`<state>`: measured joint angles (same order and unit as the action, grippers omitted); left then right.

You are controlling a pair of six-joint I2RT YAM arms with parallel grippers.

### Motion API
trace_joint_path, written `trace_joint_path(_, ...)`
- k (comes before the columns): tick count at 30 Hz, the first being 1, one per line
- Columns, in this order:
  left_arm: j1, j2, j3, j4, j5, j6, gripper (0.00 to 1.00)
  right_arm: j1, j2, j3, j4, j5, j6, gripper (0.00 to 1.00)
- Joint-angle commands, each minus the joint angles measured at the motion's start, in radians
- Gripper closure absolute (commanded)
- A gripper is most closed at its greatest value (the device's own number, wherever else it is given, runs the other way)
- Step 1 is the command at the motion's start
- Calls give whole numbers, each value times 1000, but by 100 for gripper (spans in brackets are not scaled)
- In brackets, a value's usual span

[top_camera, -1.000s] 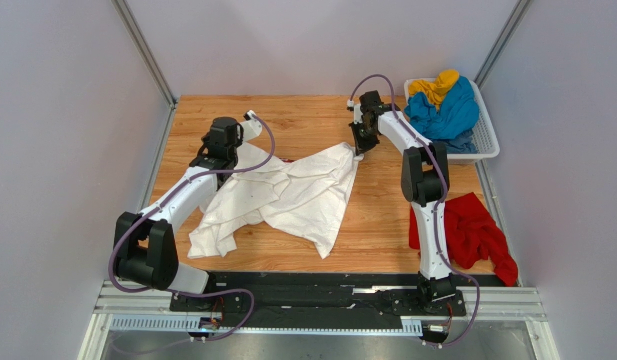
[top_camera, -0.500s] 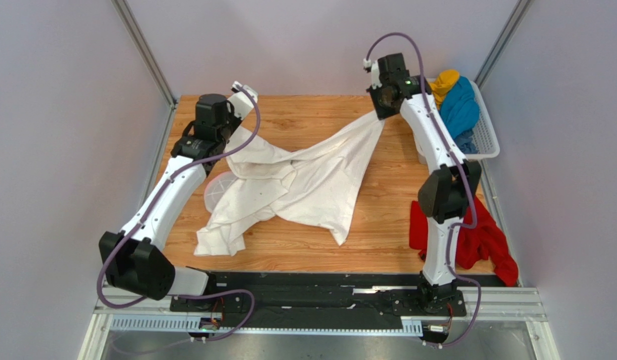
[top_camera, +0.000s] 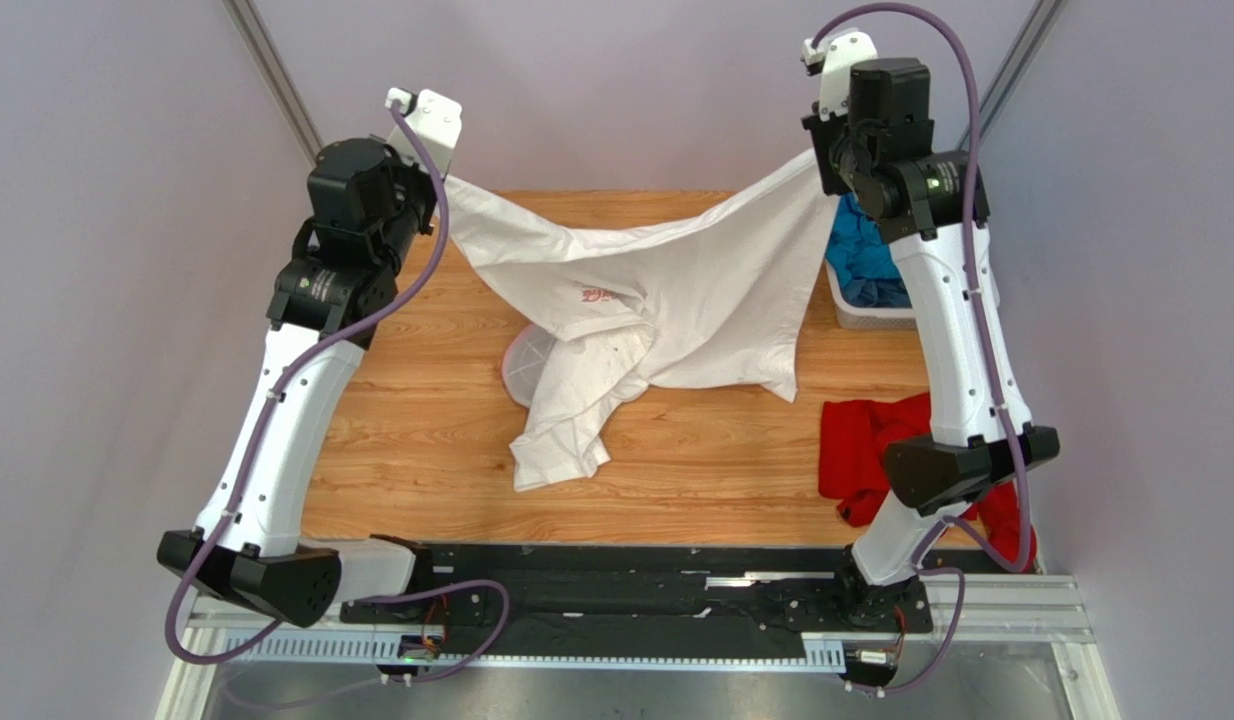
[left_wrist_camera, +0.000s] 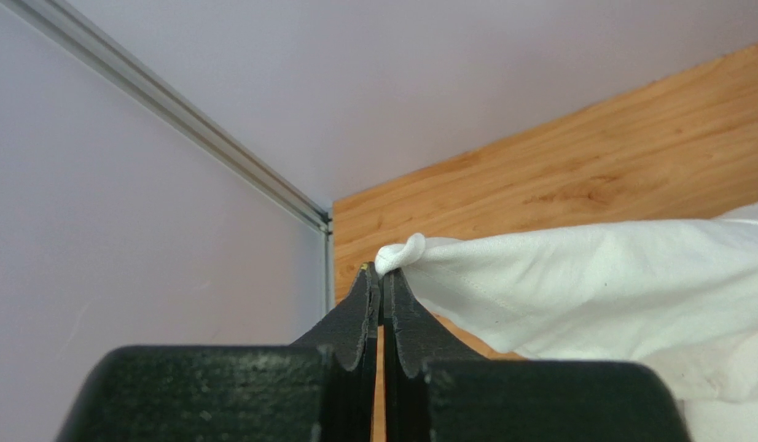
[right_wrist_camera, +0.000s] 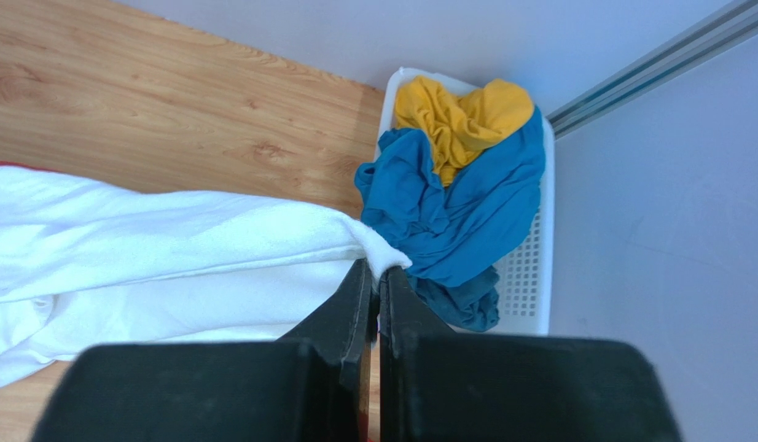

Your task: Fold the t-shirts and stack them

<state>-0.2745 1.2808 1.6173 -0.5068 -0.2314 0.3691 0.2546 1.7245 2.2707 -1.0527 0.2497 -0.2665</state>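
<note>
A large white t-shirt (top_camera: 661, 300) with a small red chest print hangs stretched in the air between my two raised arms, its lower part drooping onto the wooden table (top_camera: 428, 420). My left gripper (top_camera: 435, 177) is shut on one corner of the shirt (left_wrist_camera: 420, 258) at the back left. At the back right my right gripper (top_camera: 823, 150) is shut on the other corner (right_wrist_camera: 378, 253). A red t-shirt (top_camera: 909, 450) lies crumpled at the table's right edge. Blue (right_wrist_camera: 466, 212) and yellow (right_wrist_camera: 456, 110) t-shirts sit in the basket.
A white lattice basket (right_wrist_camera: 530, 276) stands at the back right corner, mostly hidden behind the right arm in the top view. Grey walls and metal posts (top_camera: 285, 98) close in the table on three sides.
Both arms have risen and spread toward the back corners, lifting the white t-shirt off the table and pulling it taut. Its red print now shows.
</note>
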Motion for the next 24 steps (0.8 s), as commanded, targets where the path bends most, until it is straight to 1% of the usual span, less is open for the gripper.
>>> trace_joint_path(1, 6, -21, 127, 4, -74, 34, 100, 0, -97, 9, 77, 62, -82, 100)
trace_joint_path(3, 14, -40, 176, -13, -80, 50, 100, -5, -141, -6, 100, 72, -105, 100)
trace_joint_path(5, 14, -70, 190, -25, -68, 65, 100, -3, -193, -8, 111, 65, -108, 100)
trace_joint_path(8, 14, -156, 182, -36, -34, 85, 100, -3, -252, -8, 88, 36, -94, 100)
trace_joint_path(9, 14, -203, 178, -45, -22, 94, 100, -3, -293, -10, 76, 13, -86, 100)
trace_joint_path(11, 14, -279, 165, -62, 3, 117, 100, -3, -350, -46, 63, -3, -83, 100)
trace_joint_path(12, 14, -306, 141, -67, 9, 128, 100, -3, -411, -60, 62, -13, -80, 100)
trace_joint_path(15, 14, -435, 55, -78, 55, 162, 100, -3, -502, -129, 43, -56, -68, 100)
trace_joint_path(16, 14, -466, 34, -85, 82, 165, 100, -3, -557, -149, 25, -70, -57, 100)
trace_joint_path(18, 14, -550, -16, -134, 109, 160, 100, -6, -626, -230, 17, -124, -53, 100)
trace_joint_path(19, 14, -576, -32, -165, 128, 157, 100, -8, -691, -256, 10, -139, -54, 100)
trace_joint_path(20, 14, -630, -65, -177, 138, 157, 100, -12, -721, -317, 13, -148, -54, 100)
trace_joint_path(24, 29, -716, -103, -222, 142, 151, 100, -44, -816, -387, -6, -193, -57, 100)
